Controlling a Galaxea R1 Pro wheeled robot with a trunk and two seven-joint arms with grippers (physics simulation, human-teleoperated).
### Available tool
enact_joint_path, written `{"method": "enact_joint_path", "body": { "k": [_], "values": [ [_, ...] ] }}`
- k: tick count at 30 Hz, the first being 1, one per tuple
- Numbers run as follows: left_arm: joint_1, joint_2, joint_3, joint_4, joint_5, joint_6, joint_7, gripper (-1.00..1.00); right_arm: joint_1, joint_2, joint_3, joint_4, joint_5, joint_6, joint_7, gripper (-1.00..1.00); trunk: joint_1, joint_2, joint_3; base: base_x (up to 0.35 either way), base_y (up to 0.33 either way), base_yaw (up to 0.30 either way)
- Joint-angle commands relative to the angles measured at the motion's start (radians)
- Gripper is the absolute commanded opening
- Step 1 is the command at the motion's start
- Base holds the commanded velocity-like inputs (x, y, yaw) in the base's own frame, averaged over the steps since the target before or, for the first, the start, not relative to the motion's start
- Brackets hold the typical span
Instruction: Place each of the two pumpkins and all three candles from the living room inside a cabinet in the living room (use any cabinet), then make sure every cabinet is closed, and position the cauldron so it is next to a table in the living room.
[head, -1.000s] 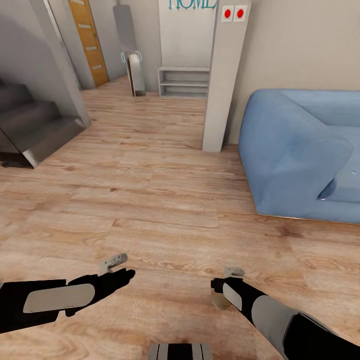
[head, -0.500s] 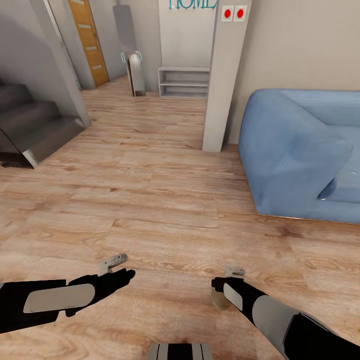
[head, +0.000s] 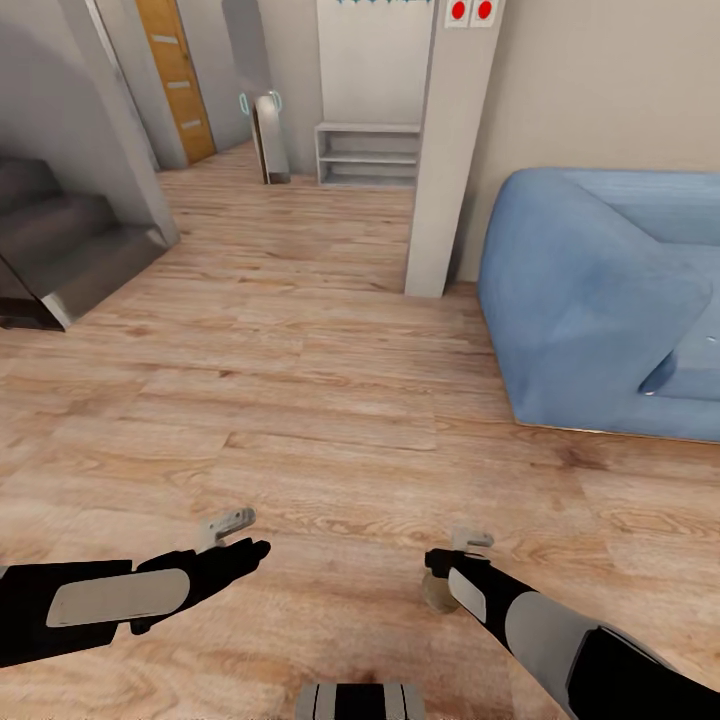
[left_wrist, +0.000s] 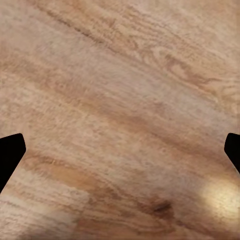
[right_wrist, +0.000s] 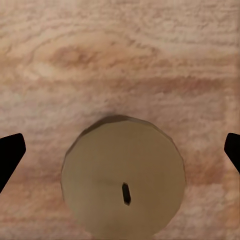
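The candle (right_wrist: 123, 183) stands upright on the wooden floor (head: 330, 400), directly under your right hand (head: 452, 572); from the wrist camera you look straight down on its flat top and small dark wick. It looks like a stiff, light, stubby cylinder, probably smooth-sided, so take it across the round wall about halfway up and squeeze squarely, or it may roll out or tip. Your right hand is open, its dark fingertips (right_wrist: 11, 152) spread wide to either side of the candle and not touching it. The forearm reaches forward and bends down at the wrist. Your left hand (head: 238, 535) hangs open over bare floor, empty. The blue sofa (head: 600, 300) sits well apart, ahead to the right.
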Motion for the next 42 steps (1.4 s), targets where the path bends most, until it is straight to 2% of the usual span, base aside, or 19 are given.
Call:
{"method": "enact_joint_path", "body": {
  "k": [1, 4, 10, 16, 23, 28, 42],
  "values": [
    [-0.002, 0.000, -0.002, -0.001, 0.005, -0.005, 0.000, 1.00, -0.001, 0.000, 0.007, -0.002, -0.003, 0.004, -0.007, 1.00, 0.000, -0.001, -0.005, 0.000, 0.000, 0.000],
    [-0.002, 0.000, -0.003, -0.001, 0.005, -0.005, 0.000, 1.00, 0.000, 0.001, 0.007, -0.001, -0.003, 0.002, -0.007, 1.00, 0.002, -0.001, -0.016, 0.000, 0.000, 0.000],
    [-0.002, 0.000, -0.004, -0.001, 0.005, -0.005, -0.001, 1.00, 0.000, 0.000, 0.008, -0.001, -0.003, 0.001, -0.007, 1.00, 0.002, -0.001, -0.016, 0.000, 0.000, 0.000],
    [-0.002, 0.000, -0.004, -0.001, 0.005, -0.006, 0.000, 1.00, 0.000, 0.000, 0.008, -0.001, -0.003, 0.001, -0.007, 1.00, 0.004, -0.003, -0.040, 0.000, 0.000, 0.000],
    [-0.002, 0.000, -0.004, -0.001, 0.005, -0.006, -0.001, 1.00, 0.000, 0.000, 0.008, -0.001, -0.003, 0.001, -0.007, 1.00, 0.004, -0.003, -0.040, 0.000, 0.000, 0.000],
    [-0.002, 0.000, -0.004, -0.001, 0.005, -0.006, 0.000, 1.00, 0.000, 0.000, 0.008, -0.001, -0.003, 0.001, -0.007, 1.00, 0.006, -0.004, -0.059, 0.000, 0.000, 0.000],
    [-0.002, 0.000, -0.004, -0.001, 0.004, -0.006, -0.001, 1.00, 0.000, 0.001, 0.009, -0.001, -0.003, 0.001, -0.007, 1.00, 0.007, -0.004, -0.063, 0.000, 0.000, 0.000]
  ]
}}
